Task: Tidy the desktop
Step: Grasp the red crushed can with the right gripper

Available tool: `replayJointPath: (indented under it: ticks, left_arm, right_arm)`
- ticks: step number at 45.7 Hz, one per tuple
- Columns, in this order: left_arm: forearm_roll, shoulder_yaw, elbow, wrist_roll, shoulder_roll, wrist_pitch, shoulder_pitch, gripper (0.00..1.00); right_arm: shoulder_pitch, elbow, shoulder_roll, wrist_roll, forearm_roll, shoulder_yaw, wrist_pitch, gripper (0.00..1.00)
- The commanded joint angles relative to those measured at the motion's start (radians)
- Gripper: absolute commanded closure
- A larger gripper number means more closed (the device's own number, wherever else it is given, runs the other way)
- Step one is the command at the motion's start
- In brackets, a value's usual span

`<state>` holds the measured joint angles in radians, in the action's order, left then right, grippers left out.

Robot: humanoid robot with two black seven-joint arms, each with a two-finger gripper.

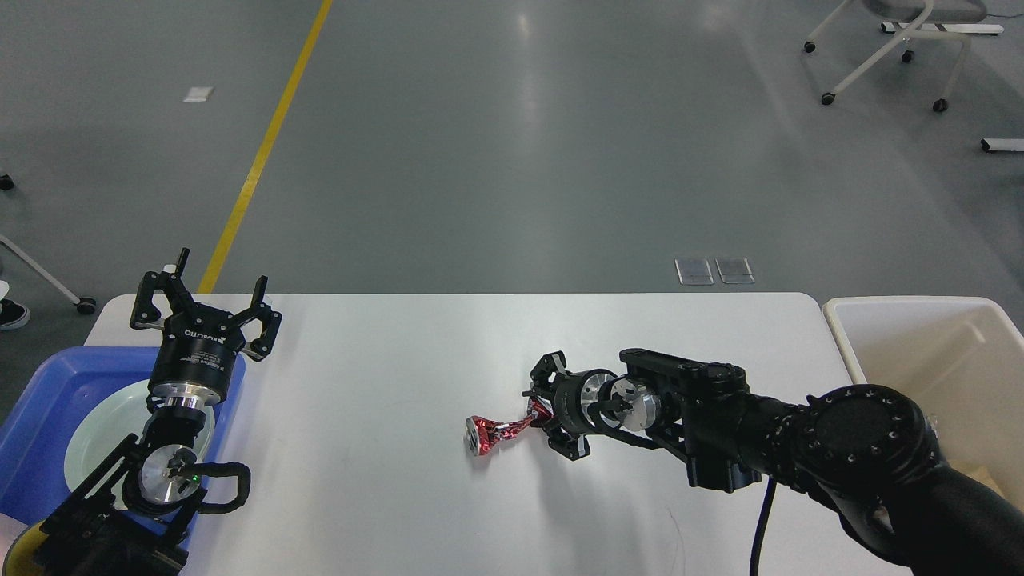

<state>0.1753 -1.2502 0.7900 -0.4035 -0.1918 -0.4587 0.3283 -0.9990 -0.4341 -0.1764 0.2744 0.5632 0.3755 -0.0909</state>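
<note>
The white desktop (384, 352) fills the lower half of the head view. A crushed red can (500, 428) lies on it near the middle. My right gripper (544, 416) reaches in from the right and is shut on the can's right end. My left gripper (204, 300) points forward, about level, at the table's left edge, open and empty, above the blue tray.
A blue plastic tray (32, 400) holding a pale green plate (92, 436) sits at the left edge. A cream-white bin (944, 360) stands at the right end. Grey floor, a yellow line (264, 144) and chair legs (880, 48) lie beyond.
</note>
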Motion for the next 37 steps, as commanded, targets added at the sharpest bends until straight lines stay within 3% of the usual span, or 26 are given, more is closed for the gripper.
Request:
replayJointPath:
  ticks: [1,9,22,28,37]
  left_arm:
    - [0.001,0.0,0.0,0.0,0.0,0.0,0.0,0.04]
    - [0.001,0.0,0.0,0.0,0.0,0.0,0.0,0.04]
    - [0.0,0.0,0.0,0.0,0.0,0.0,0.0,0.04]
    - [0.0,0.0,0.0,0.0,0.0,0.0,0.0,0.04]
    - [0.0,0.0,0.0,0.002,0.0,0.0,0.0,0.04]
  right_arm:
    - [-0.001,-0.003,0.0,0.003,0.001,-0.017,-0.001,0.76]
    - [-0.006,-0.014,0.001,0.011,-0.002,-0.026,-0.016,1.0]
    - [-0.029,-0.078,0.04,0.017,-0.009,-0.024,-0.023,1.0]
    - [-0.127,-0.231,0.139,0.015,-0.008,-0.024,-0.018,1.0]
    - [-0.239,-0.371,0.19,0.02,-0.008,0.04,-0.018,1.0]
